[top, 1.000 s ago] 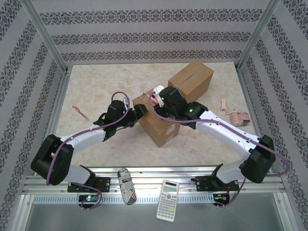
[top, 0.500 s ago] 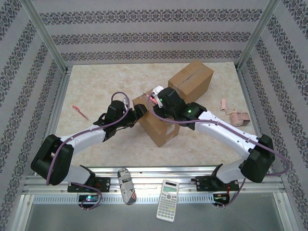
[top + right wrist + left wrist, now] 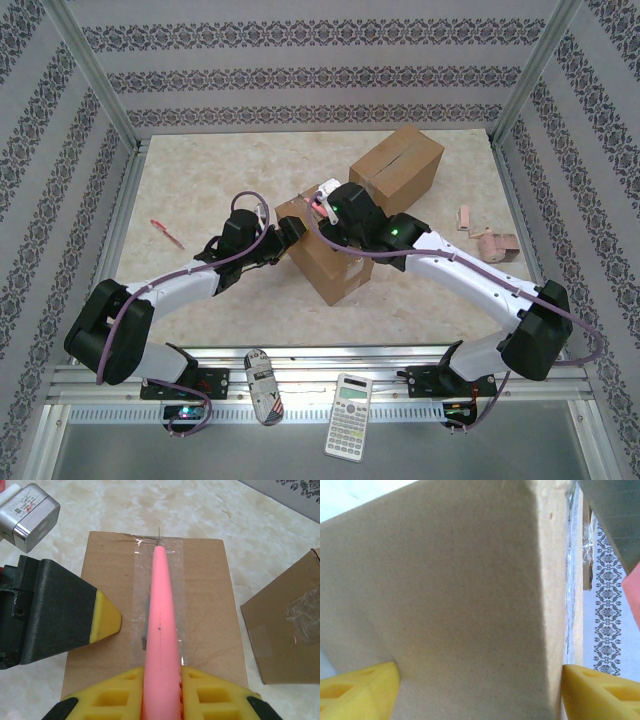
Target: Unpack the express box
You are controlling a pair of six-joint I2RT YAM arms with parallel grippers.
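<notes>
The express box [image 3: 328,258] is a brown carton at the table's middle, with clear tape [image 3: 141,605] along its top seam. My left gripper [image 3: 288,232] clamps its left edge. One yellow fingertip [image 3: 104,620] rests on the top, and the carton wall [image 3: 460,590] sits between both pads. My right gripper [image 3: 161,672] is shut on a pink cutter [image 3: 161,610] lying along the seam. The cutter's thin tip [image 3: 158,535] reaches the far edge of the box top. From above, the right gripper [image 3: 326,200] hovers over the box's far corner.
A second taped carton [image 3: 397,165] stands just behind to the right, also seen as the carton [image 3: 285,630] beside the first. A red pen [image 3: 166,233] lies at the left, small tan pieces [image 3: 490,243] at the right. A calculator [image 3: 350,402] sits on the front rail.
</notes>
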